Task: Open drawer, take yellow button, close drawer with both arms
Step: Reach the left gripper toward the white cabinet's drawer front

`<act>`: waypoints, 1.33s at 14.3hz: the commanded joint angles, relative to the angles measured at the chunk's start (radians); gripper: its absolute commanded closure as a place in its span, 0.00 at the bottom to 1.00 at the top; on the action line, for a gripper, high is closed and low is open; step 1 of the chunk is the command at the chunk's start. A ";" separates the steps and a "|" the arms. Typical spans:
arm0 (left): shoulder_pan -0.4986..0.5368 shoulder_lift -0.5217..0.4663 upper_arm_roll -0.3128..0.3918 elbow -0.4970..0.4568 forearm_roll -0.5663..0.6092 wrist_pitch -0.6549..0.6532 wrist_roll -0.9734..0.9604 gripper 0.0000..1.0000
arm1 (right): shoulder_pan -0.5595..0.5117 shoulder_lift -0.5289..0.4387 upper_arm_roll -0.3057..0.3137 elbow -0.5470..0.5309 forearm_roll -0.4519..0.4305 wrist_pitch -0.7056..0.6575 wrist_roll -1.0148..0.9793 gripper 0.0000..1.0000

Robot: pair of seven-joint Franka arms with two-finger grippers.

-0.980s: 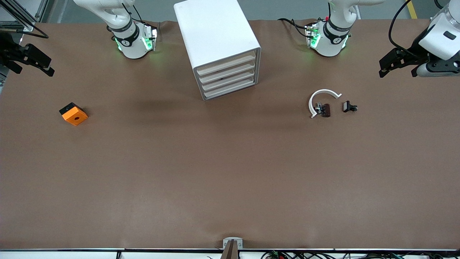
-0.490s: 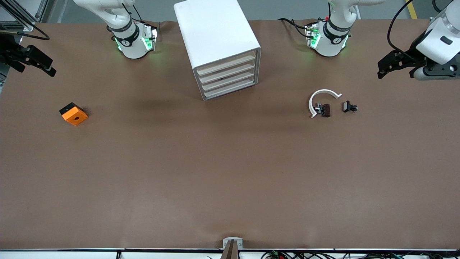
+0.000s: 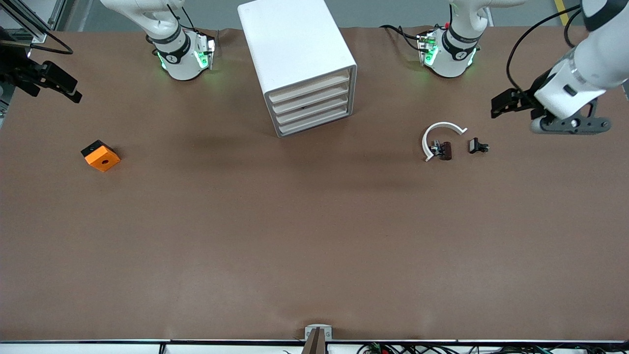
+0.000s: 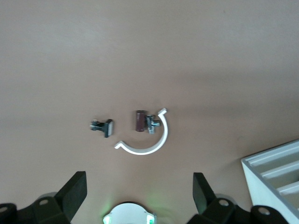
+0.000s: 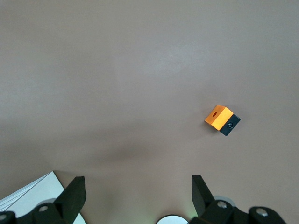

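My left pincer (image 3: pixel 502 105) has moved in from the worktop's edge over the last second and now hangs in the air over the brown worktop (image 3: pixel 314 236), not far from the white curved ring (image 3: pixel 440 139) and the small black and brown parts (image 3: pixel 444 150); its fingers are spread wide and hold nothing. My right pincer (image 3: pixel 51 83) has shifted only a little at its own end of the worktop, also spread and empty, above the area near the orange square block (image 3: pixel 100 155). I judge this is the first approach, so the task is just starting. The white cabinet (image 3: pixel 295 59) stands between my two bases, and its top drawer (image 3: pixel 310 88) is shut like the three drawers below it. The button I cannot see; I suppose it lies inside the shut drawer, but nothing shows its contents.
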 commanded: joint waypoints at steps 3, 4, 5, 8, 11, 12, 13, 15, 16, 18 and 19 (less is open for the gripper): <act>0.000 0.125 -0.060 0.011 -0.066 0.077 -0.035 0.00 | 0.004 -0.017 0.001 -0.007 0.012 -0.008 -0.004 0.00; -0.001 0.148 -0.067 0.011 -0.075 0.094 -0.038 0.00 | 0.003 -0.017 0.001 -0.007 0.012 -0.008 -0.021 0.00; -0.003 0.176 -0.086 0.011 -0.084 0.116 -0.055 0.00 | 0.003 -0.017 -0.001 -0.007 0.012 -0.007 -0.033 0.00; -0.004 0.256 -0.158 0.015 -0.093 0.202 -0.214 0.00 | 0.001 -0.017 -0.003 -0.007 0.012 -0.005 -0.033 0.00; -0.027 0.326 -0.210 0.018 -0.092 0.283 -0.380 0.00 | 0.001 -0.017 -0.003 -0.007 0.012 -0.005 -0.035 0.00; -0.056 0.340 -0.209 0.025 -0.090 0.288 -0.443 0.00 | 0.001 -0.017 -0.004 -0.007 0.014 -0.005 -0.035 0.00; -0.082 0.356 -0.209 0.034 -0.089 0.292 -0.504 0.00 | 0.001 -0.017 -0.004 -0.007 0.015 -0.004 -0.035 0.00; -0.122 0.406 -0.210 0.083 -0.093 0.292 -0.681 0.00 | 0.001 -0.019 -0.004 -0.007 0.015 -0.005 -0.035 0.00; -0.145 0.441 -0.212 0.116 -0.093 0.288 -0.786 0.00 | 0.001 -0.019 -0.006 -0.007 0.015 -0.004 -0.035 0.00; -0.199 0.494 -0.213 0.181 -0.093 0.266 -0.997 0.00 | 0.000 -0.019 -0.006 -0.007 0.015 -0.004 -0.036 0.00; -0.224 0.518 -0.215 0.217 -0.095 0.243 -1.103 0.00 | -0.002 -0.019 -0.006 -0.007 0.015 -0.004 -0.036 0.00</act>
